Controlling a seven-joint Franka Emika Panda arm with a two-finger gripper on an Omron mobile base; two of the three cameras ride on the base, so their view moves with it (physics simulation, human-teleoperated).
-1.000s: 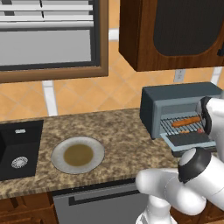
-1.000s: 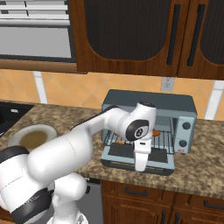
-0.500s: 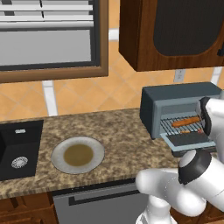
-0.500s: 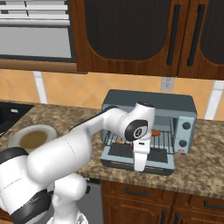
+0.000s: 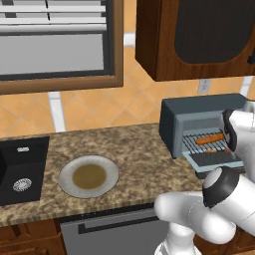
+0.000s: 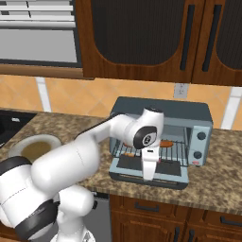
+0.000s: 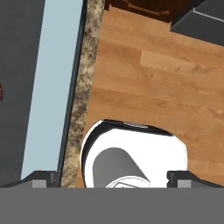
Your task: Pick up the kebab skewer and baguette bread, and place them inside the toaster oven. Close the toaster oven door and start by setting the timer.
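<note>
Tool over the open toaster oven door, unmoved.

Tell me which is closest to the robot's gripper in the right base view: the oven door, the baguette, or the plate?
1. The toaster oven door, folded down right beside the gripper.
2. The baguette bread, just behind on the rack inside.
3. The plate, far off at the counter's left end.

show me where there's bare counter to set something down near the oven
Bare granite counter lies between the plate and the toaster oven, and to the oven's right. It is crowded at the oven front: the open toaster oven door lies flat there with the arm hanging over it, and the baguette bread lies on the rack.
</note>
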